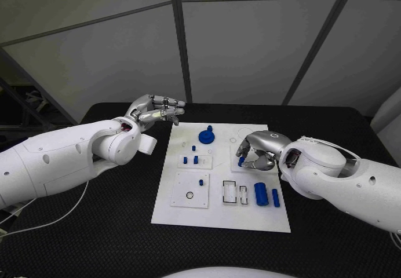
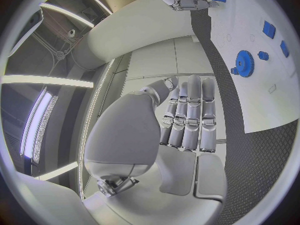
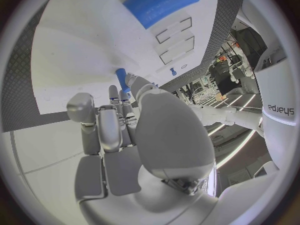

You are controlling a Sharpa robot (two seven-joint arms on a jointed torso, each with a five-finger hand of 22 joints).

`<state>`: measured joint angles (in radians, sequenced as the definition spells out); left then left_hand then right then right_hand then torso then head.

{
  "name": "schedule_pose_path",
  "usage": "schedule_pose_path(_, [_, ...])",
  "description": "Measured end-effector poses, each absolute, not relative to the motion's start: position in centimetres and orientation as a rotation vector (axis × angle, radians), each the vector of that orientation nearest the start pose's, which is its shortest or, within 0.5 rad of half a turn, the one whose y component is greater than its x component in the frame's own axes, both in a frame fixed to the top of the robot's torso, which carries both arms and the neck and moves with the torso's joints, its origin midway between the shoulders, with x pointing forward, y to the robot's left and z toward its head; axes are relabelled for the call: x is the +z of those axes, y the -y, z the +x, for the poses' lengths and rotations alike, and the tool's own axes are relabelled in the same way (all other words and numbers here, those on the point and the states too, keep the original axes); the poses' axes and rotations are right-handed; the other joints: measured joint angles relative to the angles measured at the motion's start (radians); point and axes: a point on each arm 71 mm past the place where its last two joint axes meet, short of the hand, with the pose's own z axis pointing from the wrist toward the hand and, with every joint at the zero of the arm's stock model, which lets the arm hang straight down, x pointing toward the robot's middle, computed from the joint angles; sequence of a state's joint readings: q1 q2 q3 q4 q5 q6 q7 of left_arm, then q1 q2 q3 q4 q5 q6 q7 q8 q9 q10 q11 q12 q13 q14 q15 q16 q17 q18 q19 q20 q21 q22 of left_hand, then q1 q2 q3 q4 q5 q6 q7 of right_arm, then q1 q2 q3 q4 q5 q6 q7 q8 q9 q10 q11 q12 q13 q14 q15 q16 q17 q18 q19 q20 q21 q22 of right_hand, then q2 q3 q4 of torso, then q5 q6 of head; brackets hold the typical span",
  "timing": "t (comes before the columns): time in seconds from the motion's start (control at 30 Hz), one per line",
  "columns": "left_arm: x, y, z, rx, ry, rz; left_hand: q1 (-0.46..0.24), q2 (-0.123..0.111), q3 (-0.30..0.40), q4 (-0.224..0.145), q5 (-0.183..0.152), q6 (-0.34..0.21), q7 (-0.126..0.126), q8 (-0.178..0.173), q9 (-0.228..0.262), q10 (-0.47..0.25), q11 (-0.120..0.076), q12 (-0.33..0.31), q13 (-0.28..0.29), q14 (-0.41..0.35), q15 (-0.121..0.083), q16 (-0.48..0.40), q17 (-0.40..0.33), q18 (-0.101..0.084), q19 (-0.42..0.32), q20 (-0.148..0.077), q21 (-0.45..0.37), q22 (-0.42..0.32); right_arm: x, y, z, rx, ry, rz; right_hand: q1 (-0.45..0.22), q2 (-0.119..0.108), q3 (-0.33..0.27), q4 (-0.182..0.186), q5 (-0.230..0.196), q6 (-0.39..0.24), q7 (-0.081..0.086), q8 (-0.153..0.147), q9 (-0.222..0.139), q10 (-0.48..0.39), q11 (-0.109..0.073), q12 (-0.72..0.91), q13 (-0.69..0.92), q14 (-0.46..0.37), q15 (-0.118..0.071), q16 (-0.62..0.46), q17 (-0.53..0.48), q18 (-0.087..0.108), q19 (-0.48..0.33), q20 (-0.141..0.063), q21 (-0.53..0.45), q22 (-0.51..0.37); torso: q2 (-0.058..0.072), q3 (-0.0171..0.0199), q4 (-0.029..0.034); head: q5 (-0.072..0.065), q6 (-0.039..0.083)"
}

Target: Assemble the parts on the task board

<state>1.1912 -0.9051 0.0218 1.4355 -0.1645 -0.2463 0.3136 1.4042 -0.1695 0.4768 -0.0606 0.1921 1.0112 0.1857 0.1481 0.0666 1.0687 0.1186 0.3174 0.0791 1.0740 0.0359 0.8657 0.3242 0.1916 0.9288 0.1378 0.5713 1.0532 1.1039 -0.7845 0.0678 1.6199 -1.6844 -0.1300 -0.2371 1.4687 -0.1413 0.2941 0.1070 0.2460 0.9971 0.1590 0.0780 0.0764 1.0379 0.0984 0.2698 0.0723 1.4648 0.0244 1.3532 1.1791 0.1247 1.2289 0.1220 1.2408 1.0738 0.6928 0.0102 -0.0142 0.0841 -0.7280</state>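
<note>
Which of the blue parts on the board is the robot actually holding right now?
The slim blue peg pinched upright in the right hand, over the board's right middle. The gear, the small pegs and the two cylinders all lie untouched.

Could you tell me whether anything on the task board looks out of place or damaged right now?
Nothing stands out. The task board lies flat, and the blue gear and the blue cylinder rest on it undamaged. The right hand holds a small blue peg over the board; the left hand hovers empty beside it.
</note>
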Motion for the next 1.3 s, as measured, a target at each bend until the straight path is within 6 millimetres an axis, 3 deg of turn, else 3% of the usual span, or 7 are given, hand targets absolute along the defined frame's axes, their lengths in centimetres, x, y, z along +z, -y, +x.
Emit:
schedule_pose_path(0.17, [-16.7,-26.4,50.8,-1.413,-1.441,-1.005,0.0,0.0,0.0,0.0,0.0,0.0,0.0,0.0,0.0,0.0,0.0,0.0,0.0,0.0,0.0,0.0,0.0,0.0,0.0,0.0,0.0,0.0,-19.0,14.3,46.1,0.581,-1.743,-0.363,0.005,0.005,0.032,0.003,0.0,0.042,-0.002,0.017,0.006,0.06,-0.011,0.005,0.001,0.0,-0.011,0.005,0.011,-0.001,0.026,-0.006,0.025,0.035,0.0,0.0002,0.0,0.0,-0.001])
schedule_pose_path(0.2, [-16.7,-26.4,50.8,-1.413,-1.441,-1.005,0.0,0.0,0.0,0.0,0.0,0.0,0.0,0.0,0.0,0.0,0.0,0.0,0.0,0.0,0.0,0.0,0.0,0.0,0.0,0.0,0.0,0.0,-19.1,14.3,46.1,0.58,-1.745,-0.364,0.005,0.005,0.041,0.002,0.0,0.055,-0.004,0.02,0.007,0.078,-0.014,0.005,0.003,0.004,-0.014,0.005,0.009,-0.016,0.033,-0.01,0.032,0.044,0.0,0.0002,0.0,0.0,-0.001])
schedule_pose_path(0.43, [-16.8,-26.4,50.8,-1.413,-1.443,-1.006,-0.001,0.001,0.0,0.0,0.0,0.0,0.0,0.0,0.0,0.0,0.0,0.0,0.0,0.0,0.0,0.0,0.0,0.0,0.0,0.0,0.0,0.0,-19.2,14.2,46.2,0.574,-1.753,-0.368,0.012,0.011,0.061,-0.002,0.0,0.083,-0.014,0.03,0.011,0.117,-0.029,0.005,0.006,0.0,-0.025,0.005,0.007,-0.016,0.047,-0.017,0.043,0.062,0.0,0.0003,0.0,0.0,-0.002])
schedule_pose_path(0.93, [-16.8,-26.4,50.8,-1.411,-1.444,-1.008,-0.005,0.005,0.0,0.0,0.0,0.0,0.0,0.0,0.0,0.0,0.0,0.004,0.0,0.0,0.0,0.0,-0.001,0.0,0.0,0.0,0.0,0.0,-18.9,14.2,45.8,0.582,-1.734,-0.367,0.017,0.017,0.084,-0.02,-0.008,0.108,-0.018,0.034,0.013,0.142,-0.032,-0.012,0.008,0.004,-0.028,0.005,0.015,-0.016,0.054,-0.024,0.055,0.078,-0.001,0.0005,-0.0006,-0.002,-0.004])
schedule_pose_path(1.3, [-16.9,-26.4,50.9,-1.409,-1.446,-1.01,-0.005,0.005,0.0,0.0,0.0,0.0,0.0,0.0,0.0,0.0,0.0,0.004,0.0,0.0,0.0,0.0,-0.001,0.0,0.0,0.0,0.0,0.0,-16.8,13.5,43.5,0.682,-1.617,-0.357,0.024,0.023,0.097,-0.027,-0.014,0.113,-0.02,0.033,0.013,0.141,-0.032,-0.023,0.009,0.0,-0.032,0.008,0.019,-0.016,0.06,-0.025,0.062,0.086,-0.002,-0.0001,-0.0007,-0.003,0.001])
